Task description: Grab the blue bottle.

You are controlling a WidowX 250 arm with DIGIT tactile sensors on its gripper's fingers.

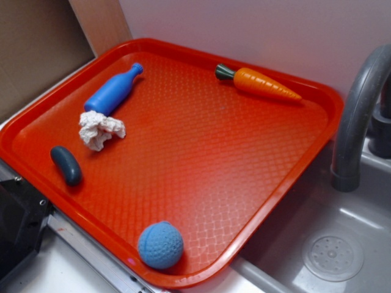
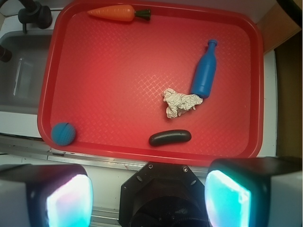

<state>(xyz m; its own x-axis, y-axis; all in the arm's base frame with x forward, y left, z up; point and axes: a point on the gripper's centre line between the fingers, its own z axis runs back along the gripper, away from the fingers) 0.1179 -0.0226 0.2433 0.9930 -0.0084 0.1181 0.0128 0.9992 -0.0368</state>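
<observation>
The blue bottle [image 1: 112, 90] lies on its side at the far left of the red tray [image 1: 201, 152], neck pointing to the back. In the wrist view the bottle [image 2: 205, 72] lies in the right half of the tray [image 2: 118, 71], neck pointing away from me. My gripper [image 2: 149, 198] is high above the tray's near edge, well short of the bottle. Its fingers [image 2: 68, 201] stand wide apart at the bottom corners with nothing between them. The gripper does not show in the exterior view.
A crumpled white paper wad [image 2: 180, 101] touches the bottle's base. A dark bean-shaped oblong [image 2: 170, 137], a light blue dimpled ball [image 2: 63, 133] and a toy carrot [image 2: 118, 13] also lie on the tray. A grey sink [image 1: 342, 244] with a faucet [image 1: 357, 116] adjoins the tray.
</observation>
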